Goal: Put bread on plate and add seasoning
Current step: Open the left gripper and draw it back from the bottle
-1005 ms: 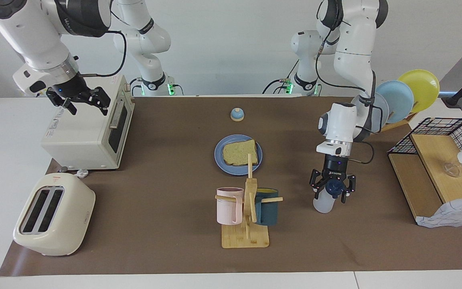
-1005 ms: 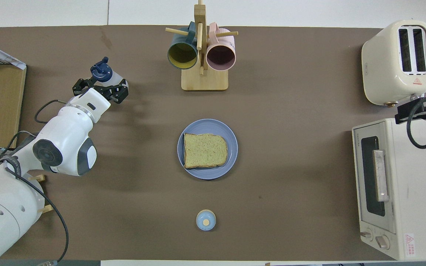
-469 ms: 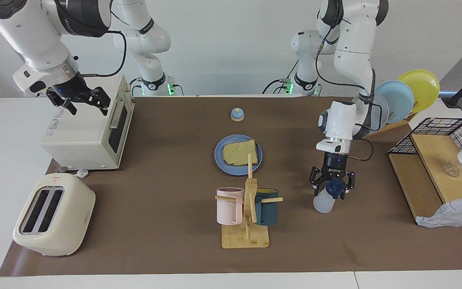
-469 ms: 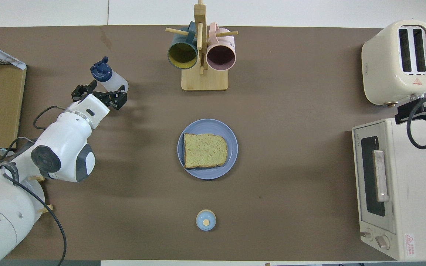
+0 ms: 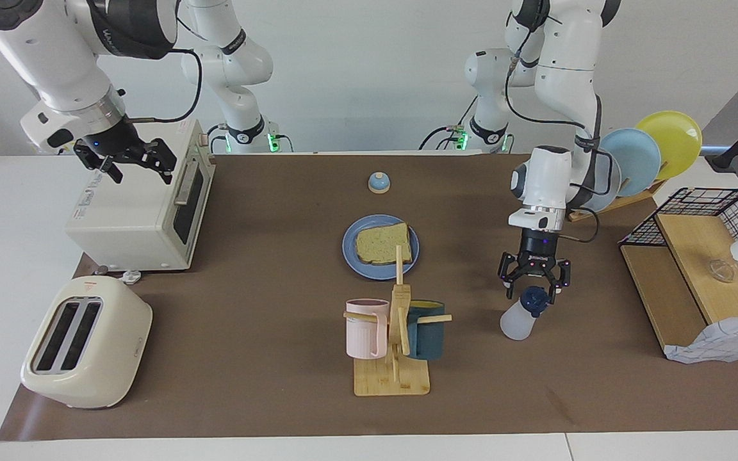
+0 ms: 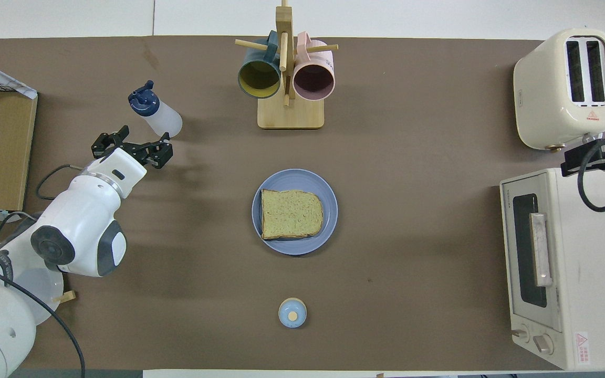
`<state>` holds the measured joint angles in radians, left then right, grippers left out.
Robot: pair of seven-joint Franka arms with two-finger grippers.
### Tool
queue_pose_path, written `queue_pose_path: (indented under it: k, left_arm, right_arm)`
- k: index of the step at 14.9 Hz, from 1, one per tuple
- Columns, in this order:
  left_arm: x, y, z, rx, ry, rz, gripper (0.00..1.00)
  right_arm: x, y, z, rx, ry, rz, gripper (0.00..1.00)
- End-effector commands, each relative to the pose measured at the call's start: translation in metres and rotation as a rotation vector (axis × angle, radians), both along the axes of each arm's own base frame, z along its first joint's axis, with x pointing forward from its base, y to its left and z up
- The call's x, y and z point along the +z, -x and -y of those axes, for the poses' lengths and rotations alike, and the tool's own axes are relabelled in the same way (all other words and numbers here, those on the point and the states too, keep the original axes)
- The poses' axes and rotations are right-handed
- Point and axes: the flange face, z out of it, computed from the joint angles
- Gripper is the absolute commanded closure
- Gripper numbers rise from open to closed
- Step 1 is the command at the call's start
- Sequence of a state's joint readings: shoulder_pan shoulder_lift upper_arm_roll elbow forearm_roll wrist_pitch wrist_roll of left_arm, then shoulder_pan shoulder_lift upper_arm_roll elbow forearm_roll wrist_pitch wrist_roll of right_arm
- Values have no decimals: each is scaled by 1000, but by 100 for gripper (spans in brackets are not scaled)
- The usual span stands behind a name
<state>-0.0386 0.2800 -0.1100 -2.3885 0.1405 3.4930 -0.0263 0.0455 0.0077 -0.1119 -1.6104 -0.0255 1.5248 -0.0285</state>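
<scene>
— Left gripper (image 5: pixel 534 285) hangs splayed and empty next to the seasoning (image 5: pixel 521 316), which stands beside the mug rack (image 5: pixel 394 346). Risk?

— A finger clipping the cap could topple it. Bread (image 5: pixel 382 244) is on the plate (image 5: pixel 350 256).

— Right gripper (image 5: pixel 127 160)?

— Waiting open, empty, over the oven (image 5: pixel 138 211).

Both arms: glossy white shells w/ rounded segments, dark grey/black joint caps & bands. Left arm (image 5: pixel 558 83): white wrist link, silver ring below it, then black cylindrical mount w/ small white lettering. Left gripper (image 5: pixel 534 286): black, linkage-type fingers, tiny pink/purple lights on links. Black cable runs down the forearm, looped at the wrist. Right arm (image 5: pixel 55 57): white, big black elbow band w/ pale lettering, silver wrist ring, black cable. Right gripper (image 5: pixel 127 161): black, small blue light. Bases: black collars, green lights.
</scene>
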Motion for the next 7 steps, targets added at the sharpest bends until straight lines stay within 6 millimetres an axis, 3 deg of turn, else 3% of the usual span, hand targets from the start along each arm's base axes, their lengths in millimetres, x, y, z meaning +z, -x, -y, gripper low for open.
queue_pose_path:
  k: [1, 7]
  left_arm:
    - [15, 35, -6, -7, -16, -5, 0]
    - [35, 50, -3, -12, -76, -108, 0]
  right_arm:
    - [3, 7, 4, 16, -4, -8, 0]
    - [3, 7, 4, 16, -4, -8, 0]
